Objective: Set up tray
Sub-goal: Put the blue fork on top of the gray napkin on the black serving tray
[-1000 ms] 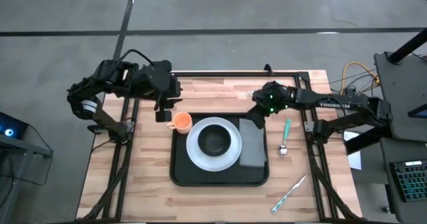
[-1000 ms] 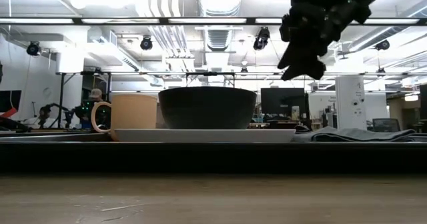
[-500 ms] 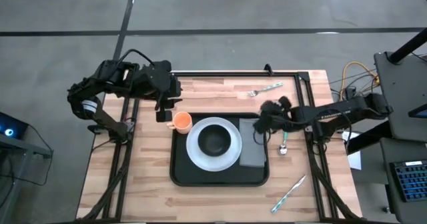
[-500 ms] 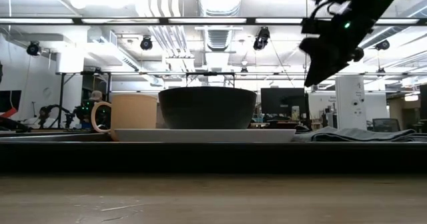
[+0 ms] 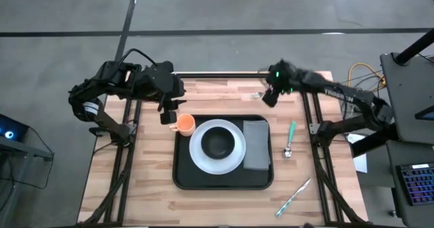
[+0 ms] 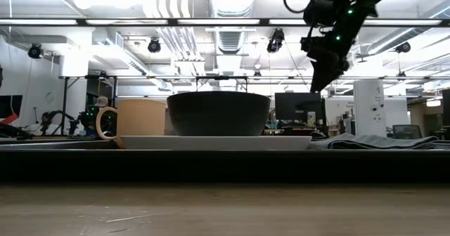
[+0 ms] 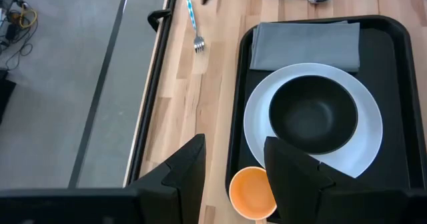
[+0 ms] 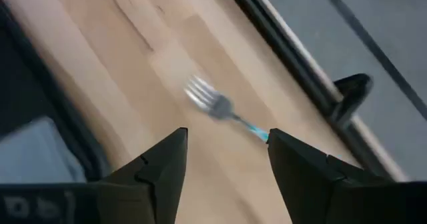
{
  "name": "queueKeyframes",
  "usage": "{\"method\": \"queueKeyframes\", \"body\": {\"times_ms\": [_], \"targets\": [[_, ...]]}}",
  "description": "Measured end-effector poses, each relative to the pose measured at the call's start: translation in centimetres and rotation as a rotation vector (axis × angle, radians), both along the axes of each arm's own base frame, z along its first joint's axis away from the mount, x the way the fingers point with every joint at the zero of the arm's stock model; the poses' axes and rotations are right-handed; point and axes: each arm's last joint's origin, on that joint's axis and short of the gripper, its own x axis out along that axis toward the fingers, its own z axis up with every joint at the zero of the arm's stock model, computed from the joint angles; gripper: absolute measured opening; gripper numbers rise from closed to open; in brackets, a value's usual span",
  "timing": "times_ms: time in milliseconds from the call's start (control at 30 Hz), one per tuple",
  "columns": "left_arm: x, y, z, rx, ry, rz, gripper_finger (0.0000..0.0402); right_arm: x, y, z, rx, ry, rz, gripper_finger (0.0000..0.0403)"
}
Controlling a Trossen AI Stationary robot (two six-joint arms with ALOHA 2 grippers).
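The black tray (image 5: 224, 180) lies on the middle of the wooden tabletop (image 5: 135, 180), nearer the front edge, its long axis running left to right between the two arms. On it sit a white plate (image 5: 198, 159) carrying a dark bowl (image 5: 217, 143), an orange mug (image 5: 184, 124) in the far left corner, and a grey cloth (image 5: 255, 144) along the right side, just beside the plate.

The only writing in view is white lettering on the right forearm, which reads TROSSEN.

The right pincer (image 5: 270, 96) hangs above the far edge of the tabletop, over a fork (image 8: 217, 104) with a teal handle; its fingers (image 8: 160, 167) stand apart with nothing between them. Half a second ago it was above the tray's right rim, near the spoon (image 5: 289, 138); it has since swung away to the far side. The left pincer (image 5: 166, 116) waits just beyond the mug, fingers (image 7: 183, 174) spread and empty, unchanged. A knife (image 5: 293, 197) lies near the front right corner.
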Motion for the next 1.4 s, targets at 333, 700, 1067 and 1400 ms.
{"method": "queueKeyframes", "body": {"times_ms": [333, 700, 1067, 1400], "targets": [[0.0, 0.0, 0.0, 0.0, 0.001, 0.0, 0.0134, 2.5, -6.3, 1.2, 0.093, 0.424, 0.359, 0.0196], [-0.1, 0.0, -0.1, -0.004, 0.013, 0.005, 0.0134, 3.6, -11.6, -3.8, 0.336, 0.761, 0.458, 0.0183], [-0.1, 0.0, -0.1, -0.01, 0.01, 0.012, 0.0134, 4.8, -13.0, -7.7, 0.328, 0.767, 0.502, 0.0169], [-0.1, 0.0, -0.1, -0.017, 0.007, 0.018, 0.0134, 4.7, -12.6, -9.7, 0.332, 0.736, 0.509, 0.0163]]}}
